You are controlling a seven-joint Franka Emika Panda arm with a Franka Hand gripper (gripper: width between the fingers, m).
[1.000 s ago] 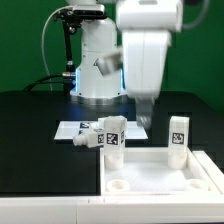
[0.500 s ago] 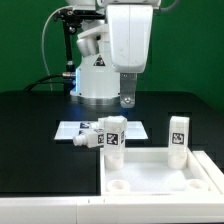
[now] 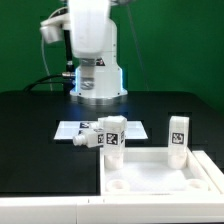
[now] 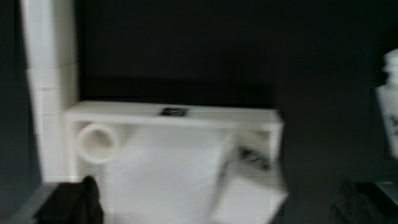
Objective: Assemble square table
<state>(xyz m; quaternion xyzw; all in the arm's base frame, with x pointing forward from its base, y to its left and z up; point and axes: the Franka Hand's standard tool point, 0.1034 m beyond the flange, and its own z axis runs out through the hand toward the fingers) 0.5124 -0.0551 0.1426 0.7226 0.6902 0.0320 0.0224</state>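
My claw (image 4: pixel 222 200) is spread wide, gripping nothing. The slab (image 3: pixel 160 172) lies flat on the black desk (image 3: pixel 30 135). Two legs stand upright at its far corners, and a third leg (image 3: pixel 88 138) is tipped sideways. Green wall (image 3: pixel 20 40) behind.

The blurred wrist view cuts off a leg (image 4: pixel 393 92) at its edge.

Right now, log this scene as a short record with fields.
arm: held high, away from the parts
gripper: open, empty
tabletop: flat at the front, two legs fitted
right leg: upright at tabletop's far edge, exterior view's right
middle leg: upright, in tabletop's far left corner
lying leg: on its side, apart from middle leg
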